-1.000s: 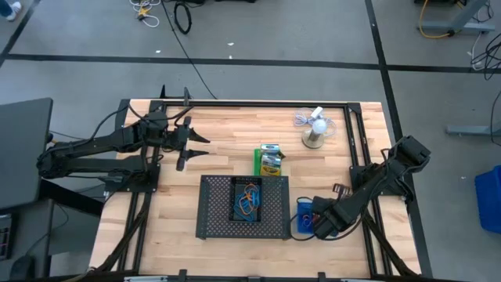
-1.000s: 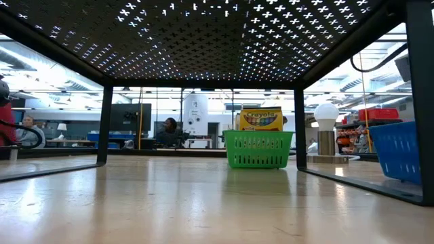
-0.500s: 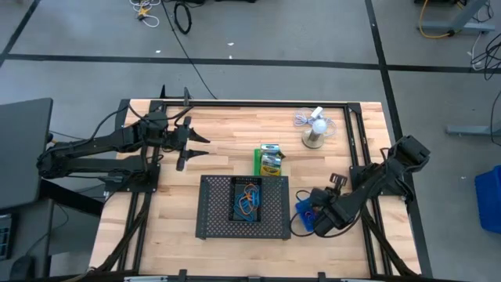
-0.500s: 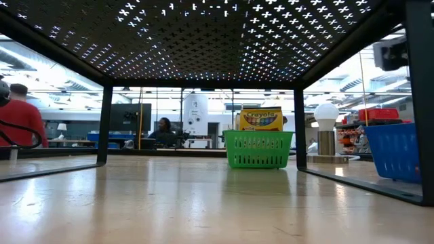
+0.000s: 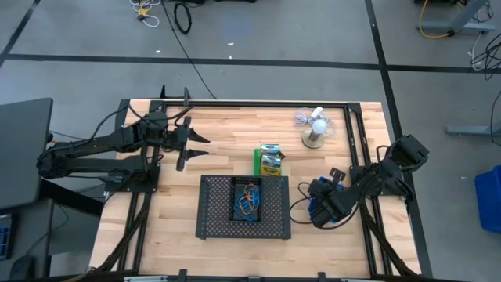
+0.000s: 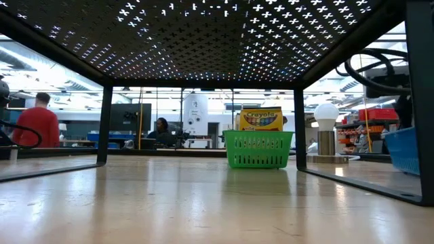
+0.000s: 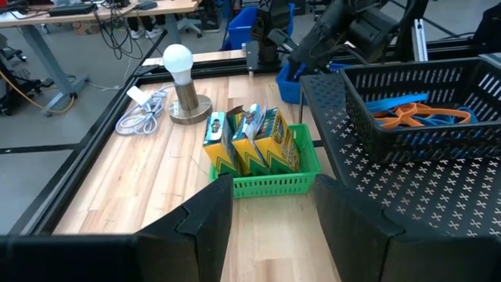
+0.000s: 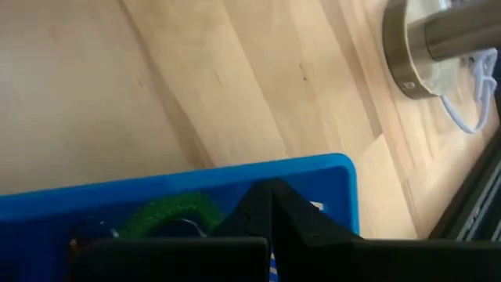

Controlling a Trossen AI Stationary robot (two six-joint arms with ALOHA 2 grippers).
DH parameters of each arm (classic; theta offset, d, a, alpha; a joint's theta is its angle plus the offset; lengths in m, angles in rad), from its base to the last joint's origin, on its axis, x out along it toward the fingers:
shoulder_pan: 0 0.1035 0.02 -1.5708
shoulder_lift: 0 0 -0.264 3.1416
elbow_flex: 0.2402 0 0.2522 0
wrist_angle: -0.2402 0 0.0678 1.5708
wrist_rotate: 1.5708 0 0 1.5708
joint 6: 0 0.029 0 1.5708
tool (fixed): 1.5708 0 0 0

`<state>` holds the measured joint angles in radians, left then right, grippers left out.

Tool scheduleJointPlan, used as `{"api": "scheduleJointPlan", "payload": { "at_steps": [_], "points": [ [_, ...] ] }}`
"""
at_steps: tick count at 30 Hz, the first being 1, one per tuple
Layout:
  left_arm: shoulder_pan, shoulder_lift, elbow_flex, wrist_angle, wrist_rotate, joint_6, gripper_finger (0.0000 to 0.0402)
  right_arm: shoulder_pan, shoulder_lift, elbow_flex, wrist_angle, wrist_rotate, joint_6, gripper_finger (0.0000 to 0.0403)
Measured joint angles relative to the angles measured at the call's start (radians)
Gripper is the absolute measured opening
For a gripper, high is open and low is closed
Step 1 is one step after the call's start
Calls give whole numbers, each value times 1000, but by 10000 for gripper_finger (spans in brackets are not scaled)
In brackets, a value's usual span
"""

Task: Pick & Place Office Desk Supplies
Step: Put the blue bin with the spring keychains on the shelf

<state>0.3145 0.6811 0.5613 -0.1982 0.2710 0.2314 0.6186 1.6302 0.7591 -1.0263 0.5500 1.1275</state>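
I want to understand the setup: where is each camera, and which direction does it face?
High: overhead, facing down; both arms show.
Low: table height under the mesh tray, facing the green bin; no arm clearly shows.
Left wrist: facing the green bin past its own fingers.
Right wrist: over the blue bin.
Low and left wrist share the green bin.

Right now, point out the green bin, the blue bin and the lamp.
green bin (image 7: 270, 185), left wrist view, front wall
blue bin (image 8: 235, 184), right wrist view, rim
lamp (image 5: 314, 138), high view, round base
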Motion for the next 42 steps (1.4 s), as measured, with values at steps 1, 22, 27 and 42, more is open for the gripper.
{"api": "scheduleJointPlan", "payload": {
  "at_steps": [1, 22, 27, 42],
  "points": [
    [0, 0, 0, 0, 0, -2, 188, 0, 0, 0, 7, 0, -12, 0],
    [0, 0, 0, 0, 0, -12, 188, -1, 0, 68, 19, 70, -190, 0],
    [0, 0, 0, 0, 0, -11, 188, -9, -1, 142, -48, 75, -191, 10],
    [0, 0, 0, 0, 0, 8, 188, -11, -1, 367, -298, -171, -180, 155]
  ]
}}
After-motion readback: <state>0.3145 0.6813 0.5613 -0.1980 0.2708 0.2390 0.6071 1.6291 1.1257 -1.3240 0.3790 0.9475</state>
